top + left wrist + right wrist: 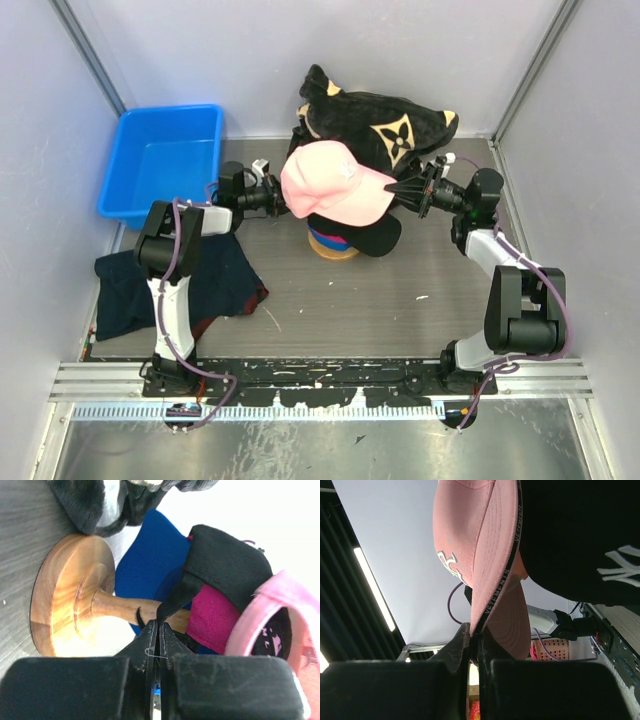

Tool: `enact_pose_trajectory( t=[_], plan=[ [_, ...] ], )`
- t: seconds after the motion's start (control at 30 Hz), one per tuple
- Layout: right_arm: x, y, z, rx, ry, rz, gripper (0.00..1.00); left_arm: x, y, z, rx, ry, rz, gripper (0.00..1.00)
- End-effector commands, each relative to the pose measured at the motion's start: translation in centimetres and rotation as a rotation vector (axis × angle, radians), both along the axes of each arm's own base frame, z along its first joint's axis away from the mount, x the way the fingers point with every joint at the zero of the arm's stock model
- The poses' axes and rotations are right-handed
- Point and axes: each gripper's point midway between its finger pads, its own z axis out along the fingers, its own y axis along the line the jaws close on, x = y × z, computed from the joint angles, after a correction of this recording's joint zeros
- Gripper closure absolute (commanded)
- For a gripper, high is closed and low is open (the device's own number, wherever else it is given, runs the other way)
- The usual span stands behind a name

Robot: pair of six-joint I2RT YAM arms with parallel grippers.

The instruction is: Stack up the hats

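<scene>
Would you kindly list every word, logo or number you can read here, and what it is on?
"VETEMENTS": black strip on the pink cap.
"NY" monogram, white: black cap.
White stitching on the pink cap's front: partly hidden, unreadable.

You had soft, even light from above in the top view: the table [340, 300] was bright and sharp, with only a small shadow under the light pink cap [330, 185]. Your left wrist view burned out to white at the upper right, glare washed the wooden stand [65, 600], and the left gripper [158, 630] near the lens was dark and blurred. In your right wrist view a ceiling strip light [372, 587] glared, and the black cap [570, 530] sat in deep shadow
</scene>
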Motion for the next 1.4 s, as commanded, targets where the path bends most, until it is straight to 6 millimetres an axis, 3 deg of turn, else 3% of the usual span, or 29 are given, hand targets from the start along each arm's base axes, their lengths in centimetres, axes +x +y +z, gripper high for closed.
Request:
enact_pose_trajectory(
  t=[0.0,0.17,0.37,0.7,1.13,1.37],
  plan=[
    [-1.3,0.3,0.6,-0.02,-0.081,0.007,0.99,1.8,0.2,1.0,-0.016,-0.046,-0.011,0.92],
    [-1.5,-0.2,-1.4,-0.022,-0.037,-0.008,0.99,2.6,0.7,1.1,-0.019,-0.047,0.001,0.94],
    [-1.5,-1.4,-2.8,-0.018,-0.011,-0.071,0.99,1.9,1.4,1.2,-0.016,-0.045,0.009,0.95],
    [-2.1,-1.9,-5.5,0.02,0.051,-0.068,0.99,0.5,1.7,-0.4,-0.004,-0.008,0.011,0.97],
    [-2.9,-2.7,-13.0,0.058,0.202,-0.106,0.99,0.0,2.3,-2.7,0.052,0.029,0.006,0.98],
    [-2.2,-3.2,-14.1,0.075,0.195,-0.11,0.99,-0.1,3.7,-4.1,0.079,0.065,0.03,0.98]
  ],
)
